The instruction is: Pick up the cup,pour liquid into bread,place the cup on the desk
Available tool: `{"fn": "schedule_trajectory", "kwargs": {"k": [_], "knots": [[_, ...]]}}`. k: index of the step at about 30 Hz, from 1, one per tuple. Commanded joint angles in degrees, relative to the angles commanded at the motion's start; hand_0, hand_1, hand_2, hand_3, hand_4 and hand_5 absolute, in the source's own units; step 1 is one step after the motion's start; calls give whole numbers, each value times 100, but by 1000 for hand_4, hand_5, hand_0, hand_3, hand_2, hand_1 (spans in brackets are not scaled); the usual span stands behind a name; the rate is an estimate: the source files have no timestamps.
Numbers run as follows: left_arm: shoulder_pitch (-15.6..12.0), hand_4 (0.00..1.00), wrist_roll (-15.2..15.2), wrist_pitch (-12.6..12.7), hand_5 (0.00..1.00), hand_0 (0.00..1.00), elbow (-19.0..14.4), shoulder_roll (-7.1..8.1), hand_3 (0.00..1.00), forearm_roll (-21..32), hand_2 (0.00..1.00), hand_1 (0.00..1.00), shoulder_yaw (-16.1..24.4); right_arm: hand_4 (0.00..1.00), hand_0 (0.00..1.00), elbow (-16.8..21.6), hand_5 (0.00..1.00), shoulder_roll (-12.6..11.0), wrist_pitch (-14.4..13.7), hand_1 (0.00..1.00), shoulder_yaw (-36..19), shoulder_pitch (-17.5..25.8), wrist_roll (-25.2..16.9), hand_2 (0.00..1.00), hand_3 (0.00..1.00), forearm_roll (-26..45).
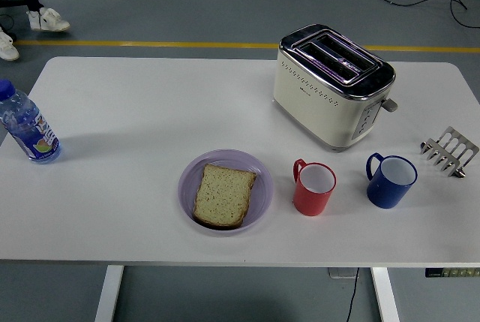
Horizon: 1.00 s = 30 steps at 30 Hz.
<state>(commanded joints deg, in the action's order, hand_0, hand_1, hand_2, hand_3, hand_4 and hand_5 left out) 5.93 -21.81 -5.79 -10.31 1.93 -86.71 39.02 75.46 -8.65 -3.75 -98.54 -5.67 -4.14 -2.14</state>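
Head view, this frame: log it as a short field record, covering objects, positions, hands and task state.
surface: white table
bread: one slice lying on the purple plate, near centre
cups: red cup right of the plate; blue cup further right; both upright
toaster: behind the cups
toast rack: right edge
water bottle: left edge, upright
robot hands: none in view
task state: cups standing on the table, hand withdrawn
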Motion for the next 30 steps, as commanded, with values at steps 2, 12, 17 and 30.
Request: {"fn": "schedule_trajectory", "kwargs": {"k": [2, 12, 17, 30], "knots": [[-10, 415, -9, -14, 998, 344, 0, 2, 682, -30, 409, 330, 5, 623, 682, 12, 164, 0, -6, 628, -11, 3, 3, 672, 614, 7], [-77, 415, -60, -41, 998, 344, 0, 5, 681, -137, 411, 329, 17, 624, 679, 32, 166, 31, -19, 623, -64, 68, 14, 669, 613, 25], [-85, 416, -79, -45, 998, 344, 0, 9, 680, -182, 414, 330, 19, 625, 673, 26, 166, 49, -19, 619, -99, 93, 17, 668, 613, 31], [-111, 413, -107, -57, 998, 348, 0, 2, 676, -296, 425, 331, 38, 625, 669, 3, 166, 62, -26, 608, -128, 122, 21, 667, 613, 52]]}}
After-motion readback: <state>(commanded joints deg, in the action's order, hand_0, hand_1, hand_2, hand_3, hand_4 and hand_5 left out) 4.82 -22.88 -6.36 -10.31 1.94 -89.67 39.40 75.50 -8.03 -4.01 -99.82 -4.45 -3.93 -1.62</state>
